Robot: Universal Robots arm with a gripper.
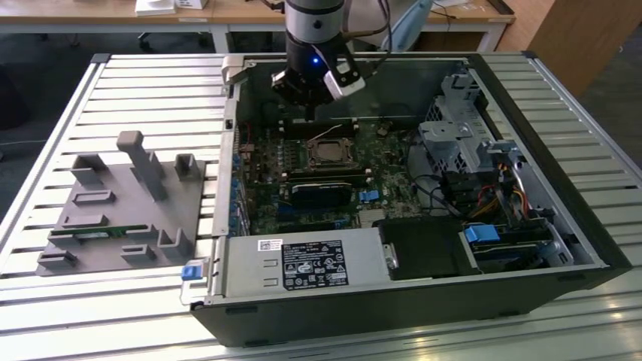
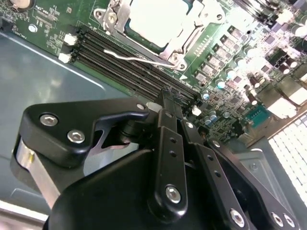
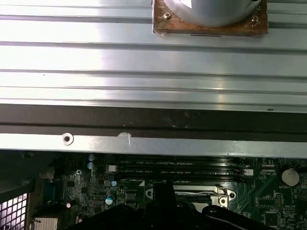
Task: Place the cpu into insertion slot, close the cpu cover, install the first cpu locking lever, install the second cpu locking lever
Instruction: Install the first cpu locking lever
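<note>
The cpu (image 2: pixel 152 17) lies in the insertion slot (image 1: pixel 329 153) on the green board, its pale metal top showing through the window of the cpu cover (image 2: pixel 184 36), which lies flat over it. A thin silver locking lever (image 2: pixel 139 56) runs along the socket's side next to the long black memory slots. My gripper (image 2: pixel 169 94) hovers above the board beside those slots, a little short of the socket, with its black fingers together and nothing between them. In the exterior view the gripper (image 1: pixel 314 116) hangs over the far edge of the board. The first wrist view shows the socket rim (image 3: pixel 218 194) just past the gripper (image 3: pixel 163 189).
The open computer case (image 1: pixel 561 226) lies on a slatted metal table (image 1: pixel 150 90). A grey plastic fixture (image 1: pixel 125 203) stands at the exterior view's left. Inside the case are a power supply (image 1: pixel 301 263), drive cages (image 1: pixel 456 135) and cables (image 1: pixel 452 192). The case's far wall (image 3: pixel 153 143) is close behind the gripper.
</note>
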